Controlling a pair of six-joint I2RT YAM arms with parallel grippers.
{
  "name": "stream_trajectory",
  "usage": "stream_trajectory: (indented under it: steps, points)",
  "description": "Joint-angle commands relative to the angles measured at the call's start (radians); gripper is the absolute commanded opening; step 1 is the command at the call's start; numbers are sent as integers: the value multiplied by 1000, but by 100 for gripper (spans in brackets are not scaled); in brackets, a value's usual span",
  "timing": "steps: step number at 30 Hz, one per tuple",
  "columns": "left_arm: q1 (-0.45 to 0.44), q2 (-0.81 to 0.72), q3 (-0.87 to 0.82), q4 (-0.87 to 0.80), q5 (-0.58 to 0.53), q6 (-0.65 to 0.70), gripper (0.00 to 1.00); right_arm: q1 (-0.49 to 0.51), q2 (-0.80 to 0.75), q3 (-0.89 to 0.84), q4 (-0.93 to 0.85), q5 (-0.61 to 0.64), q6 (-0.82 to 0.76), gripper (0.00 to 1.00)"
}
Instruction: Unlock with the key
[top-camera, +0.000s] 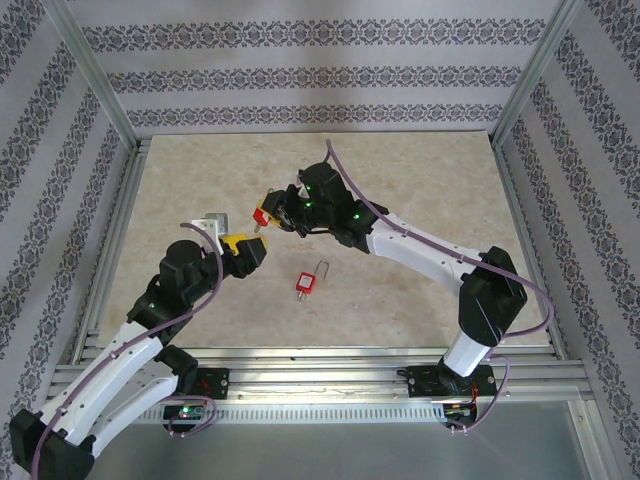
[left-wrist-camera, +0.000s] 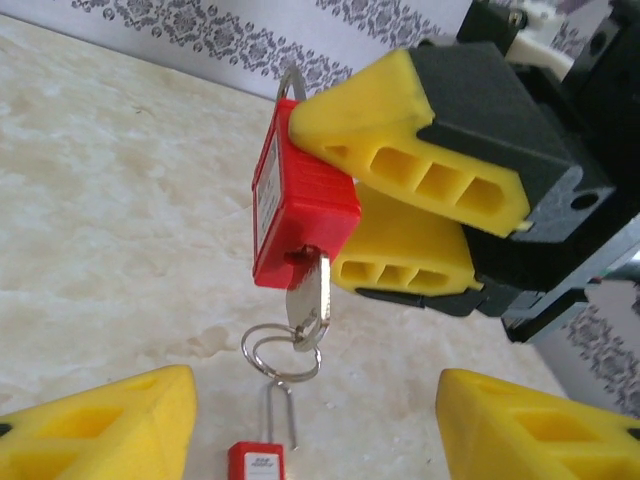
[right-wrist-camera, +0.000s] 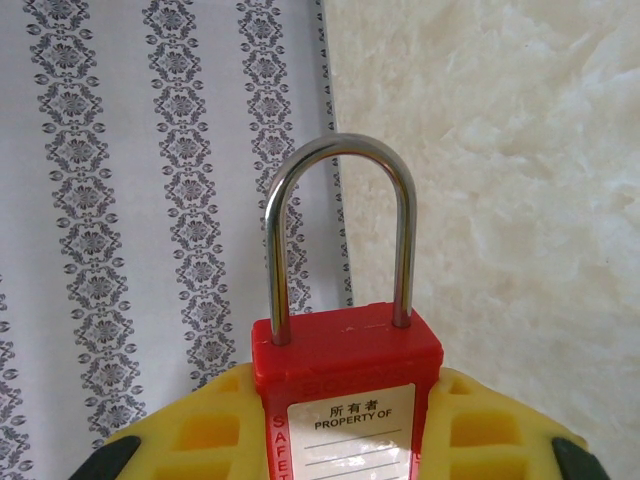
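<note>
My right gripper is shut on a red padlock, held above the table. In the right wrist view the padlock sits between the yellow fingers, its steel shackle upright with both legs in the body. In the left wrist view a silver key sticks out of the padlock's underside, and a key ring hangs from it. My left gripper is open just below the key, touching nothing; from above the left gripper is close beside the lock.
A second red padlock lies on the beige table between the arms; it is the padlock at the bottom of the left wrist view. Aluminium frame posts and patterned walls enclose the table.
</note>
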Motion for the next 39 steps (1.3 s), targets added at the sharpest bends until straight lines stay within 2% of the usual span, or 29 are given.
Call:
stream_trajectory:
  steps: [1,8,13,17,20,24,28,39]
  points:
    - [24,-15,-37,152,23,-57,59,6,-53,-15,29,10,0,0]
    - [33,12,-62,265,31,19,47,33,-84,-35,33,48,48,0]
    - [34,21,-106,390,68,106,42,62,-104,-49,6,121,74,0]
    - [31,-5,-191,533,38,180,40,71,-126,-67,2,188,91,0]
    - [31,-38,-209,534,-13,242,38,77,-133,-46,-26,205,66,0]
    - [31,-27,-207,554,-14,297,36,81,-120,-38,-19,190,64,0]
    - [31,4,-209,597,9,288,36,87,-106,-29,-19,187,61,0]
    - [31,60,-208,619,63,258,26,88,-101,-23,-22,190,56,0]
